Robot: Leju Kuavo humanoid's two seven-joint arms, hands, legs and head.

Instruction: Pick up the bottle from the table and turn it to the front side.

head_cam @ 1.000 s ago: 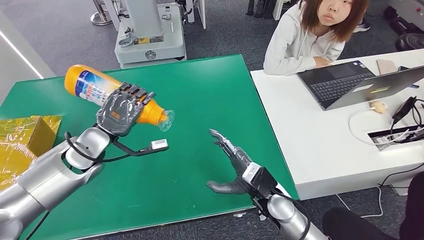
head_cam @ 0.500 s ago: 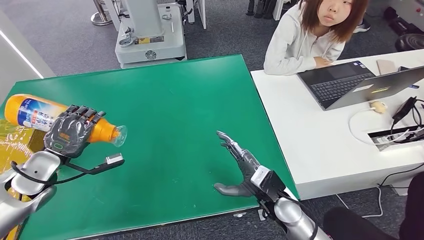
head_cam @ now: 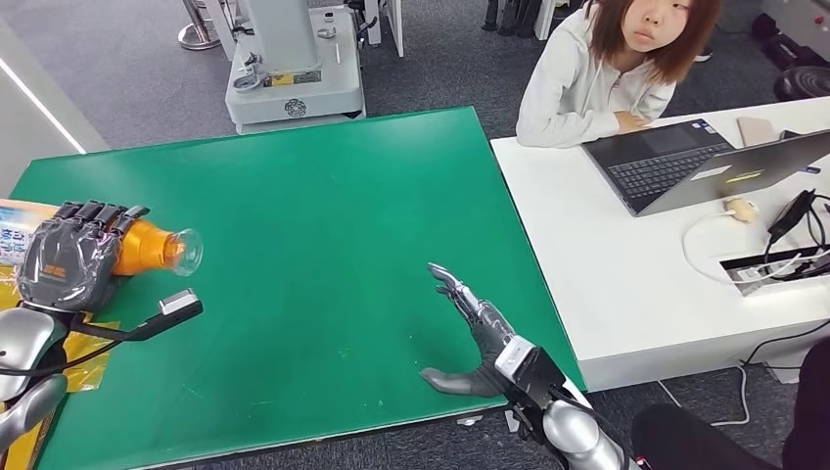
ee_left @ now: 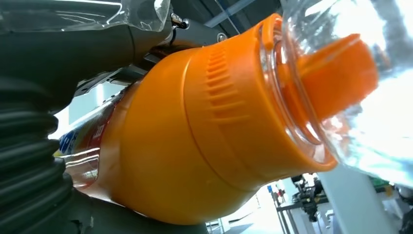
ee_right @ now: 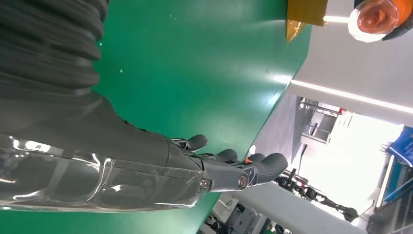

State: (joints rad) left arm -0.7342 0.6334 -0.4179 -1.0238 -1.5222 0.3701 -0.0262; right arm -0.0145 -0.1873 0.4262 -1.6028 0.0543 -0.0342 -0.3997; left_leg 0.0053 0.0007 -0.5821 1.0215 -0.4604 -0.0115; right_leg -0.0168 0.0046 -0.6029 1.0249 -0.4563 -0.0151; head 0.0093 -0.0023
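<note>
- Left hand (head_cam: 67, 262) grips the bottle (head_cam: 147, 247), lifted sideways at the table's (head_cam: 343, 215) edge.
- Right hand (head_cam: 470, 318) hovers, fingers spread, holding nothing.
- Next: rotate label forward.

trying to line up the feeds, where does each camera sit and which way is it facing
Head view: high on the body, looking forward and down at the green table; both silver arms show, left hand gripping the orange bottle, right hand spread with nothing in it.
Left wrist view: close behind the left hand, facing the bottle's clear cap; the ribbed cover shows.
Right wrist view: behind the right hand, looking across the table; its dark fingers show.
Shared: head and right wrist views both show the bottle and table.
</note>
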